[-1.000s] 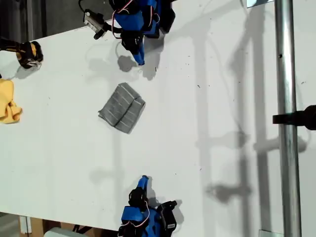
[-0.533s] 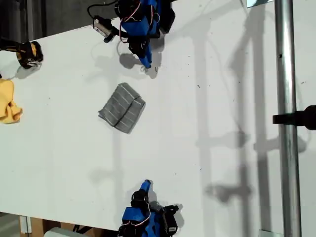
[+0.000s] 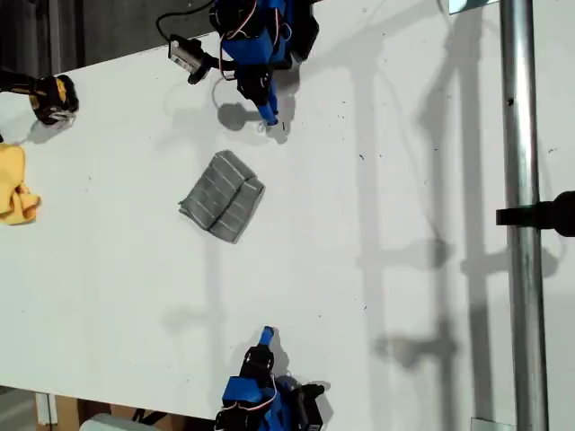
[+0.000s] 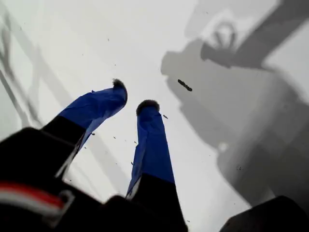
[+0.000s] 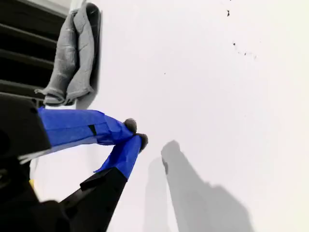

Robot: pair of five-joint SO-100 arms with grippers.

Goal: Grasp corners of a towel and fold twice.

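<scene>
Towel (image 3: 222, 196) lay folded into a small thick bundle on the white counter (image 3: 108, 287), stripes showing, no tool touching it. In the exterior view it sat roughly between the two blue arms, nearer the arm at that view's top edge (image 3: 256, 54) than the one at its bottom edge (image 3: 265, 400). The first wrist view was from the top arm and the second from the bottom one.

First tool (image 4: 131, 96): jaws parted a little, nothing between them, released. Bare counter and grey shadows lay under and ahead of it; a dark speck (image 4: 184, 85) sat just beyond the fingertips (image 4: 148, 106).

Second tool (image 5: 135, 133): tips pressed together, clenched on nothing. The towel (image 5: 72, 58) showed ahead of it and off to one side, well apart from the tips, with layered folded edges facing the tool. The towel's corners couldn't be picked out in the bundle.

Yellow cloth (image 3: 16, 193) sat at the exterior view's left edge, well away from both arms. Metal pole (image 3: 521, 224) ran down the exterior view's right.
</scene>
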